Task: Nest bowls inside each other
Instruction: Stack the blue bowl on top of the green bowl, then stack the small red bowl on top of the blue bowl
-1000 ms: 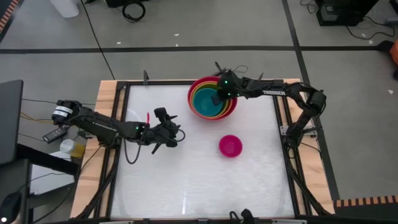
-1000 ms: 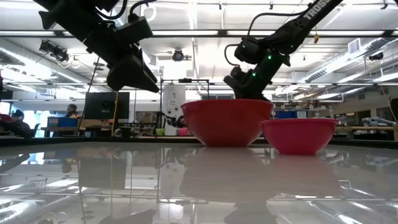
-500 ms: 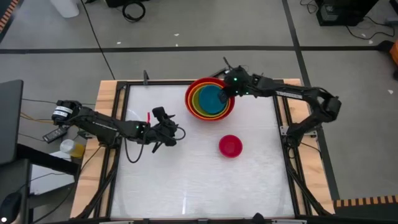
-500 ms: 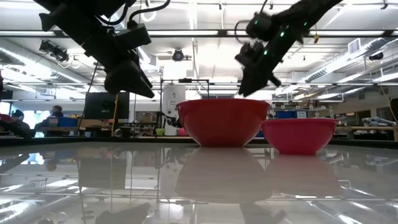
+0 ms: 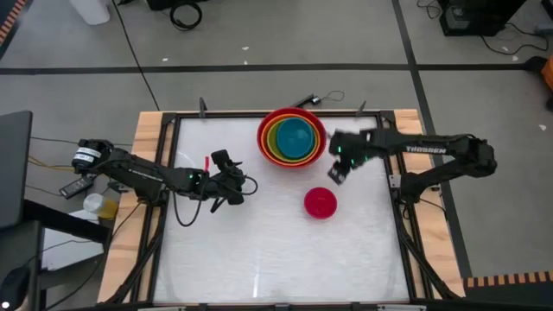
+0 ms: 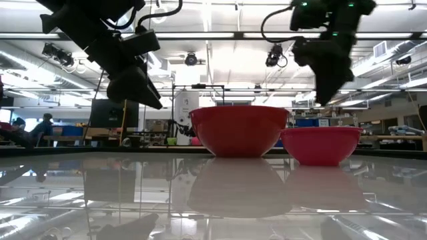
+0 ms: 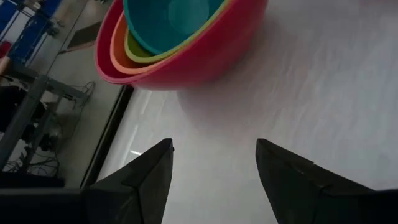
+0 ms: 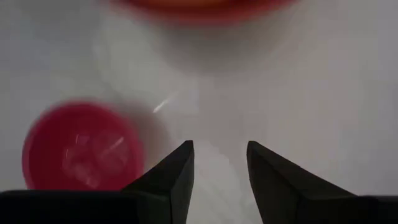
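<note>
A stack of nested bowls (image 5: 292,138), red outermost, then orange, green and teal, stands at the table's far middle. A small pink bowl (image 5: 320,202) rests alone on its base nearer the middle, also in the right wrist view (image 8: 81,149). My right gripper (image 5: 337,173) hangs open above the table between the stack and the pink bowl, pointing steeply down with nothing between its fingers (image 8: 221,168). My left gripper (image 5: 244,186) hovers open left of centre, facing the stack (image 7: 186,43).
The white tabletop (image 5: 259,250) is framed by a black rail and wooden edges (image 5: 151,138). Cables and small items lie off the table's left side (image 5: 86,194). In the low view the red bowl (image 6: 240,130) and the pink bowl (image 6: 320,143) stand side by side.
My right gripper has left the stack of bowls, risen, and swung toward the table's near right, tipping to point more steeply down over the gap beside the pink bowl. The stack has shifted slightly toward the table's left.
</note>
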